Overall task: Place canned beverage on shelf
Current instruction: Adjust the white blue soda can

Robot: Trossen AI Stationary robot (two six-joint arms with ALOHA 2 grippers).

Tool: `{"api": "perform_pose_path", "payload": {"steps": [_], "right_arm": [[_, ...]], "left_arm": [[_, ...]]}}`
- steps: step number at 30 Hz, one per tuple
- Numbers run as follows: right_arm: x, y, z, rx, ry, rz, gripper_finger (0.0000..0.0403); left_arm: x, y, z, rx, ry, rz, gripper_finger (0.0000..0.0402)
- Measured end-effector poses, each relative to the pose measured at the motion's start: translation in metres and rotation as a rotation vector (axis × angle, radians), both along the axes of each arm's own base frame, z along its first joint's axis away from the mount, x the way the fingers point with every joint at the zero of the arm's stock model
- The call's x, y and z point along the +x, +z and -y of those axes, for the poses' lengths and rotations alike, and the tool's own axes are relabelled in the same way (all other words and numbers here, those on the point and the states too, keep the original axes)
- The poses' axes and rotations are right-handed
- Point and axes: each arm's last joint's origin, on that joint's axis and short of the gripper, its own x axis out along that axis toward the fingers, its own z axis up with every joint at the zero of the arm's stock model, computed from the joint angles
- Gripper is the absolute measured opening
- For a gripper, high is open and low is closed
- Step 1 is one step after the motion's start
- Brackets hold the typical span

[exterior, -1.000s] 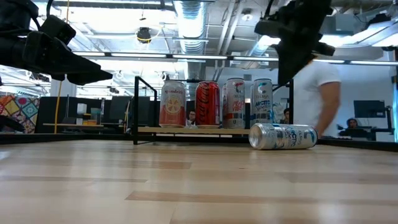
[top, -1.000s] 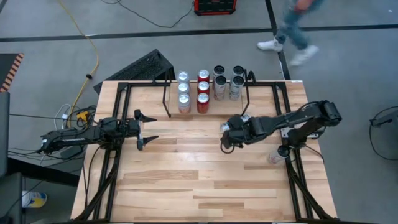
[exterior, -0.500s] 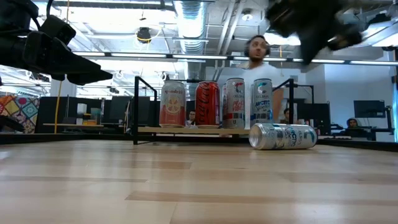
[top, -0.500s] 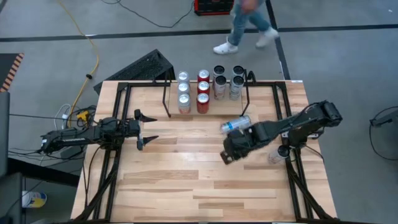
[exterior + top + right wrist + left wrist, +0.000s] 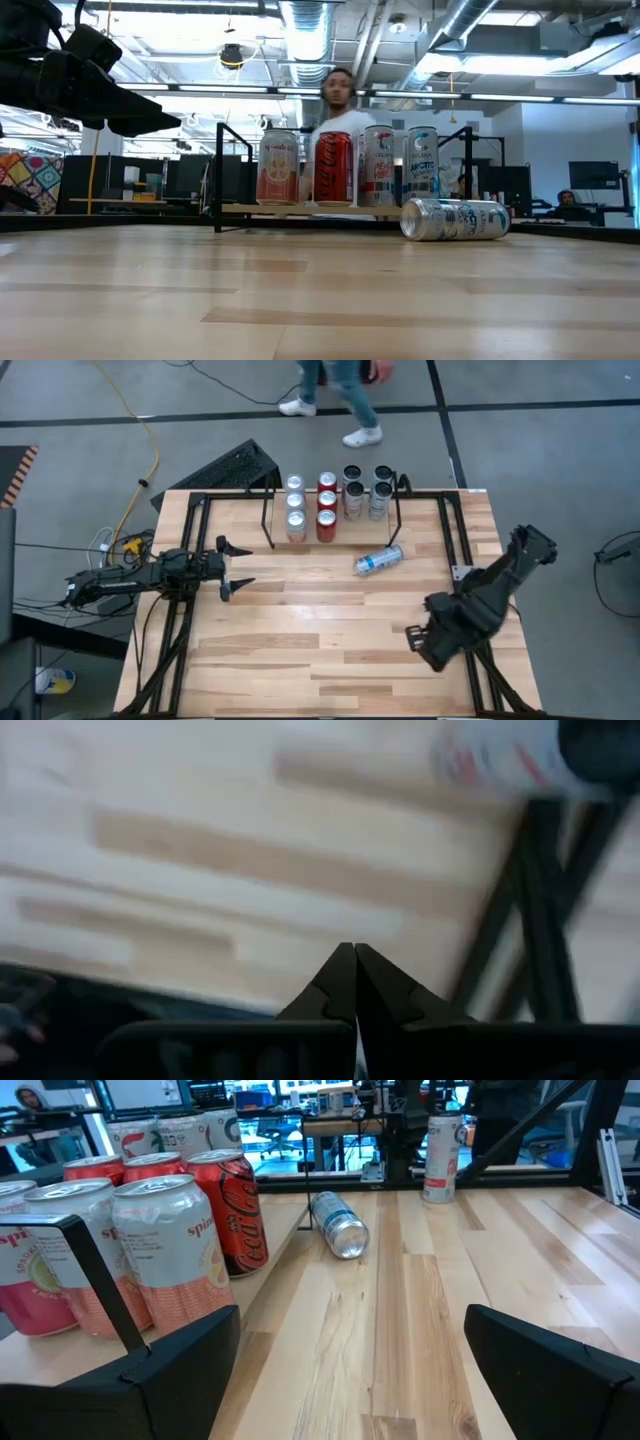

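Right end effector (image 5: 420, 643), fingers pinched together and empty, sits near the worktop's right edge; the toppled can (image 5: 379, 561) lies toward the shelf (image 5: 335, 538), long axis slanted.

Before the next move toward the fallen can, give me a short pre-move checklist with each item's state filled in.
1. Silver can within view and free of both grippers: ok; it lies on its side on the table, just in front of the shelf.
2. Can upright for shelving: not ok.
3. Right gripper ready to grasp: not ok; shut, off near the table's right edge.
4. Left gripper clear of the can: ok; open, waiting at the left.
5. Free slot on the shelf: cannot tell.
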Motion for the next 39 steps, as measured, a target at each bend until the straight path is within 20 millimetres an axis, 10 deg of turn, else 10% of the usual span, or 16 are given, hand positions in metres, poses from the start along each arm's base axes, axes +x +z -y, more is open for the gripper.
{"api": "perform_pose_path", "payload": {"steps": [10,17,28,39], "right_arm": [[-0.008,-0.015,-0.005,-0.167,0.024,0.092,0.0029],[-0.006,-0.018,-0.005,0.066,-0.106,-0.155,0.0022],[0.008,-0.064,-0.029,-0.114,-0.083,-0.279,0.0024],[0.052,-0.073,-0.03,-0.741,0.298,0.327,0.0025]], "left_arm": [[0.0,0.0,0.0,0.0,-0.002,0.001,0.0373],[0.0,0.0,0.0,0.0,-0.001,0.0,0.0373],[0.0,0.0,0.0,0.0,0.001,0.0,0.0373],[0.0,0.0,0.0,0.0,0.0,0.0,0.0373]]}}
